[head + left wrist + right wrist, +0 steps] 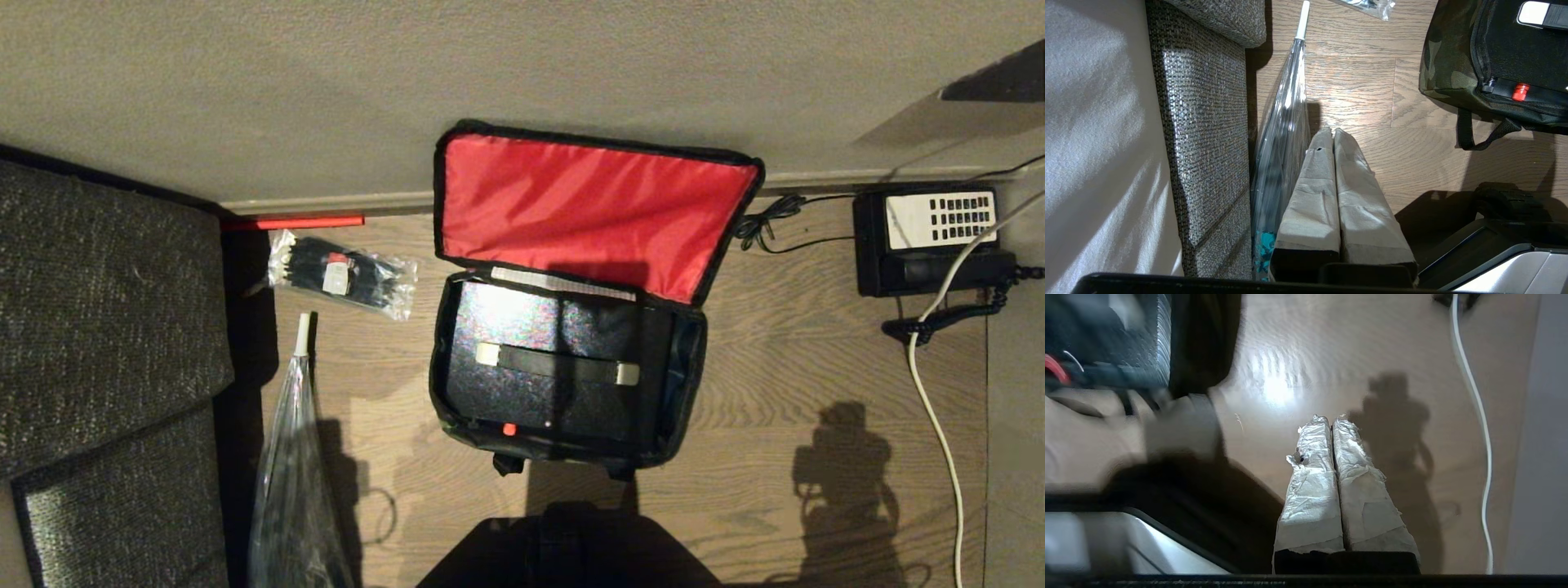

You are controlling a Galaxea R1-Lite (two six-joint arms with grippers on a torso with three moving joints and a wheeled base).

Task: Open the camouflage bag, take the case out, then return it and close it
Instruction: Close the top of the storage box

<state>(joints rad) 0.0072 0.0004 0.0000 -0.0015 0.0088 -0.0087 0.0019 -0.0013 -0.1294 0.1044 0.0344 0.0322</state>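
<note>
The camouflage bag [571,327] sat open on the wood floor [800,359], red lid [588,216] flipped back against the wall, the black case [543,367] lying flat inside. My right gripper [1331,420] hung just beside it over bare floor, taped fingers pressed together, empty. My left gripper [1329,132] was shut too, next to a clear umbrella [1284,134] by the couch [1204,122].

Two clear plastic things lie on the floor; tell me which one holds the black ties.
The short clear packet lying near the red-lined lid of the camouflage bag holds them. The long clear umbrella with the white tip, lying along the sofa, does not.
</note>
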